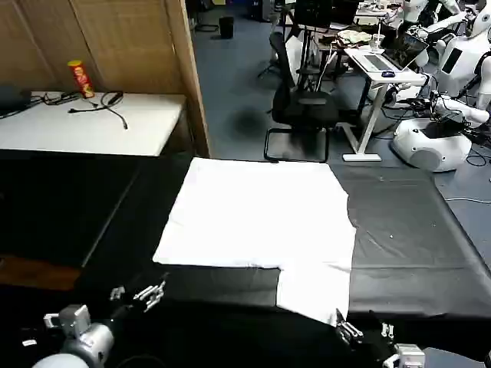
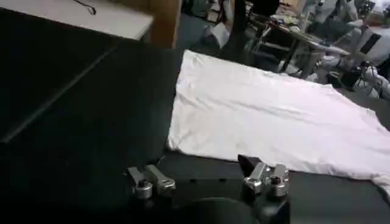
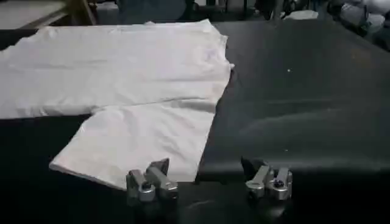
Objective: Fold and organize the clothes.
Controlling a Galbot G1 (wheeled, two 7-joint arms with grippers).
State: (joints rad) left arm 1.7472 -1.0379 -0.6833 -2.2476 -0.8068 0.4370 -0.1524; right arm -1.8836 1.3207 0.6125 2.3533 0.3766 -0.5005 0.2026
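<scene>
Black tabletop point(image 1: 414, 230): T-shirt point(image 1: 261, 215) flat; both claws gape low, left claw point(image 1: 138, 294), right claw point(image 1: 364, 331).

Bare black table point(image 1: 414, 230) flanks the flat T-shirt point(image 1: 261, 215).

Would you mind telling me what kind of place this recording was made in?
Most likely a robotics lab or workshop: white humanoid robots stand at the back, beside a desk with a laptop and an office chair. A white T-shirt lies on a black table.

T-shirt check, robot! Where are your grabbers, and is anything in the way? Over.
Left gripper open, near table edge. Right gripper open, by the sleeve. White T-shirt flat on the black table, unfolded. Nothing blocking.
</scene>
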